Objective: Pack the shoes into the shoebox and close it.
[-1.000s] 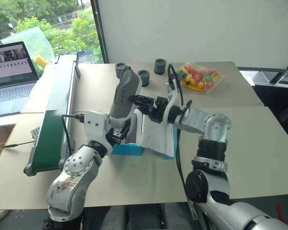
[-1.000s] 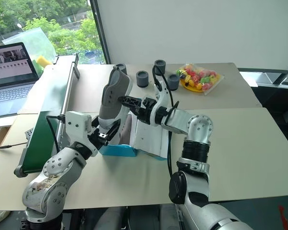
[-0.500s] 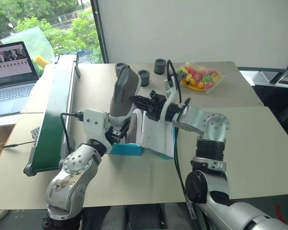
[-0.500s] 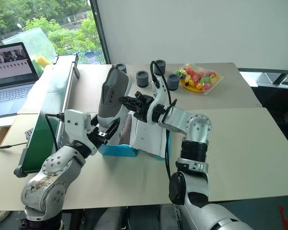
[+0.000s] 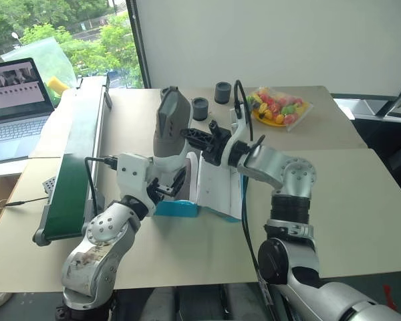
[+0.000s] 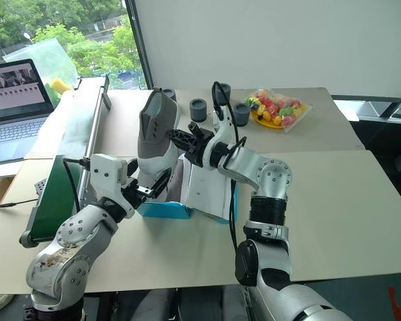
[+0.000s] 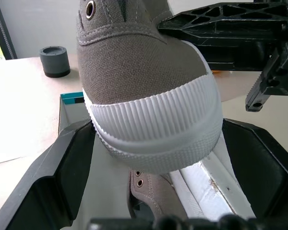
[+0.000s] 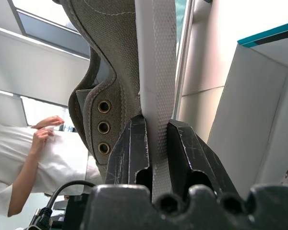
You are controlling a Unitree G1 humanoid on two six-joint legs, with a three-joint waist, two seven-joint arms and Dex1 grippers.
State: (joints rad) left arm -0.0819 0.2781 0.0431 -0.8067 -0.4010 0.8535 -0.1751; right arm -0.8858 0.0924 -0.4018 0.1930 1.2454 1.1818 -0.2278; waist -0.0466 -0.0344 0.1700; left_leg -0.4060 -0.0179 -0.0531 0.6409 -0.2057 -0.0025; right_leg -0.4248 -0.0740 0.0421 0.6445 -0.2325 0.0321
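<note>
A grey-taupe shoe (image 5: 171,124) with a white sole stands on end, toe down and heel up, over the shoebox (image 5: 178,209). My right gripper (image 5: 189,136) reaches in level from the right and is shut on the shoe; the right wrist view shows its fingers (image 8: 129,146) pinching the white sole edge (image 8: 156,96). My left gripper (image 7: 153,143) is open, one finger (image 7: 62,167) on each side of the ribbed toe cap (image 7: 156,129) with gaps between. The turquoise shoebox is open, its white-lined lid (image 5: 220,190) leaning to the right. A second shoe (image 7: 151,201) lies inside it.
A green conveyor belt (image 5: 70,174) runs along the table's left side, with a laptop (image 5: 13,100) beyond it. Grey cylinders (image 5: 222,91) and a bag of colourful pieces (image 5: 281,105) sit at the back. A person in white (image 8: 38,158) shows in the right wrist view.
My right gripper has shut on the shoe's sole edge. My left gripper has let go of the toe and opened. The shoe has turned a little, still on end.
</note>
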